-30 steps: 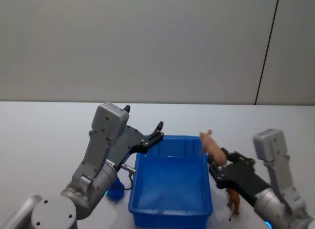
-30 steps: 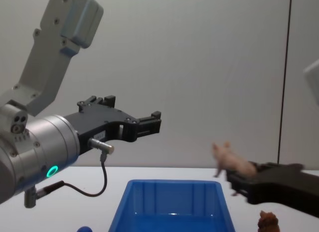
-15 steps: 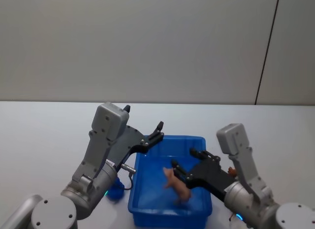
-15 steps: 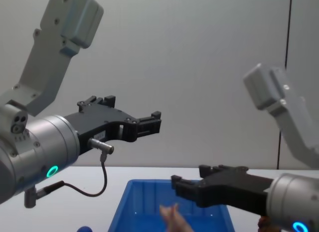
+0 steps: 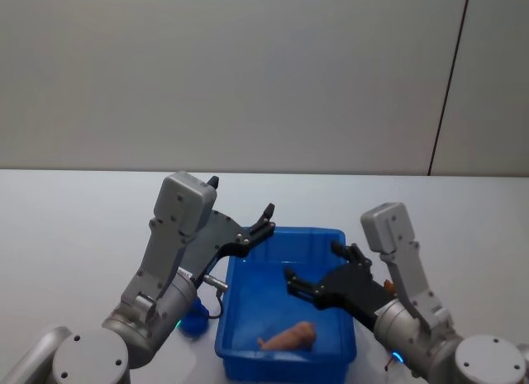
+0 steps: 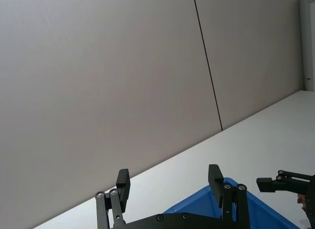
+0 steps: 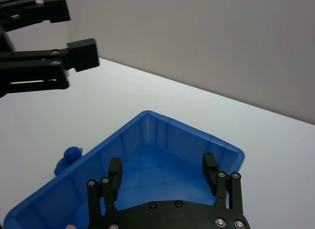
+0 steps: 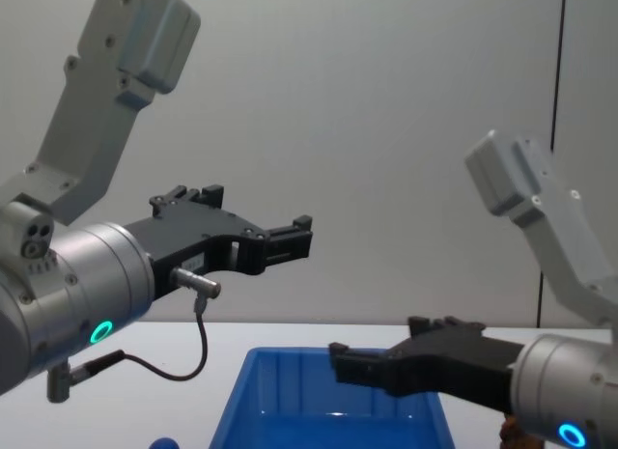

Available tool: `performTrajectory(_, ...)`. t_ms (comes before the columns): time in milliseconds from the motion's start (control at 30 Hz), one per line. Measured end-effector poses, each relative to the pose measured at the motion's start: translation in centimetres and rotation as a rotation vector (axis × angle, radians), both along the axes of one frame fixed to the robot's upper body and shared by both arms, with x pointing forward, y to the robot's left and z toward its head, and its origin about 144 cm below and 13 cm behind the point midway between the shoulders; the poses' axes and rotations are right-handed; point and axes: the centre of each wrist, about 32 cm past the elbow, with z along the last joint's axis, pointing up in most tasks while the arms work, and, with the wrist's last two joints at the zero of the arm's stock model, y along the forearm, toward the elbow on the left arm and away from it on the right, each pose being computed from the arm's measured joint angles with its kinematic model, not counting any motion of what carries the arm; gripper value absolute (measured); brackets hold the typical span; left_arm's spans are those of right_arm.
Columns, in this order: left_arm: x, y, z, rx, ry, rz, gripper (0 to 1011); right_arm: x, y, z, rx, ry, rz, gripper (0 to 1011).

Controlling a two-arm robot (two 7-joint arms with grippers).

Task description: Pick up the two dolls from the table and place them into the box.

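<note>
- On the table (image 5: pixel 66 235): one doll delivered, one still to fetch.
- In the box (image 5: pixel 234 295): pale doll (image 5: pixel 289 337) lying on the floor, no longer mid-drop as half a second ago.
- Right gripper (image 5: pixel 314 268): spread wide, empty, over the box. Next, probably back right for the brown doll (image 8: pixel 508 432) on the table.
- Left gripper (image 6: pixel 168 179): spread wide, idle above the box's left rim.

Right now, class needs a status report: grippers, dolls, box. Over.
Right gripper over the box, fingers open, empty. Pink doll lying inside the box. Left gripper open above its far left corner. Nothing in the way.
</note>
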Motion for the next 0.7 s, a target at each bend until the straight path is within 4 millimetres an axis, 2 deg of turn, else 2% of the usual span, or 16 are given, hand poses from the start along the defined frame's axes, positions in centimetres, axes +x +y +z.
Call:
performTrajectory(333,0.0,0.0,0.0,0.0,0.0,0.0,1001,-0.9,-1.0,0.1,-0.018,-0.012,-0.119,1001)
performTrajectory(700,0.0,0.0,0.0,0.0,0.0,0.0,1001,-3.1,-2.1,0.1,-0.059,0.004,-0.263,1001)
